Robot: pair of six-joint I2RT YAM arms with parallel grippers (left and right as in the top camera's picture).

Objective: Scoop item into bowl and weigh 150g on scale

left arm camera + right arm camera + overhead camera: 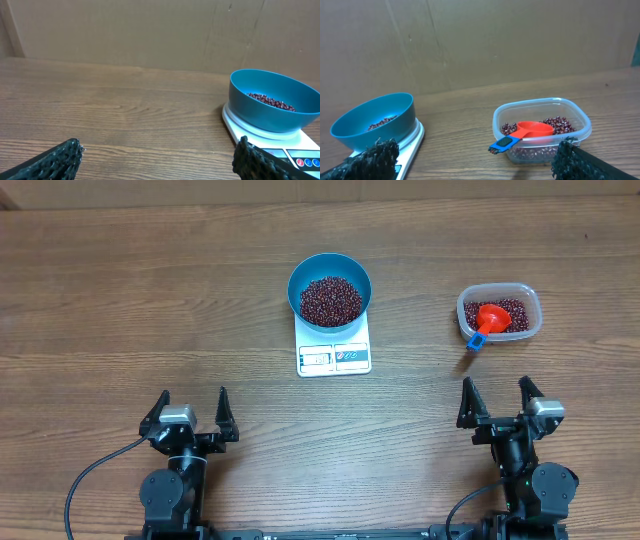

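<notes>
A blue bowl (pixel 330 290) (pixel 272 100) (pixel 375 122) holding red beans stands on a white scale (pixel 334 352) (pixel 270 137) (pixel 409 145) at the table's middle. At the right, a clear plastic tub (pixel 499 312) (pixel 542 130) of red beans holds an orange scoop (pixel 491 317) (pixel 532 130) whose blue-ended handle (pixel 502 143) juts over the rim. My left gripper (pixel 192 412) (pixel 159 160) is open near the front left, with only bare wood between its fingers. My right gripper (pixel 497 400) (pixel 475 162) is open in front of the tub, holding nothing.
A brown cardboard wall (pixel 150 30) (pixel 495 40) runs along the table's far edge. The scale's display and buttons (pixel 333 358) face the front. Bare wood lies between the scale and the tub and in front of both.
</notes>
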